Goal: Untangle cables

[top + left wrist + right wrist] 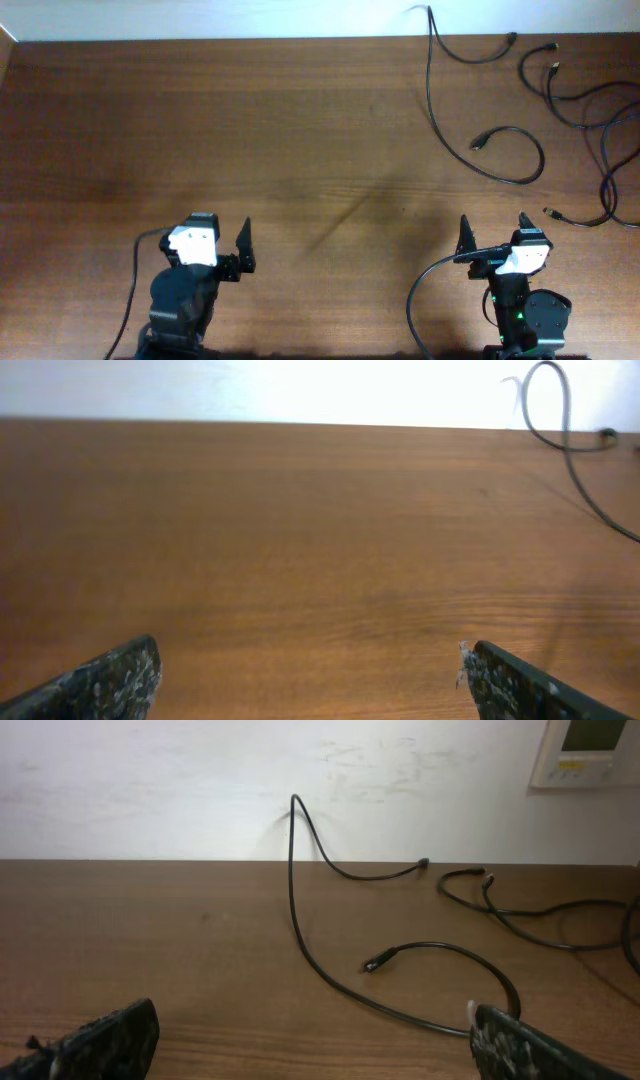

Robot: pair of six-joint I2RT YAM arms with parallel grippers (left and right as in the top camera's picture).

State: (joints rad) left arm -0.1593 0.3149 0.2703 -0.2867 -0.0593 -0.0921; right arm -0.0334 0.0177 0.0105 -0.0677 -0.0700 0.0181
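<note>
Currently, cables (429,80) strewn far right on tabletop (200,120), some apparently crossing, none gripped; left hand (308,655) and right hand (493,222) spread, empty.

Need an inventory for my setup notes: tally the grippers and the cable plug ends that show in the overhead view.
Grippers: 2 (left gripper, right gripper, both open)
Cable plug ends: 5
Total: 7
</note>
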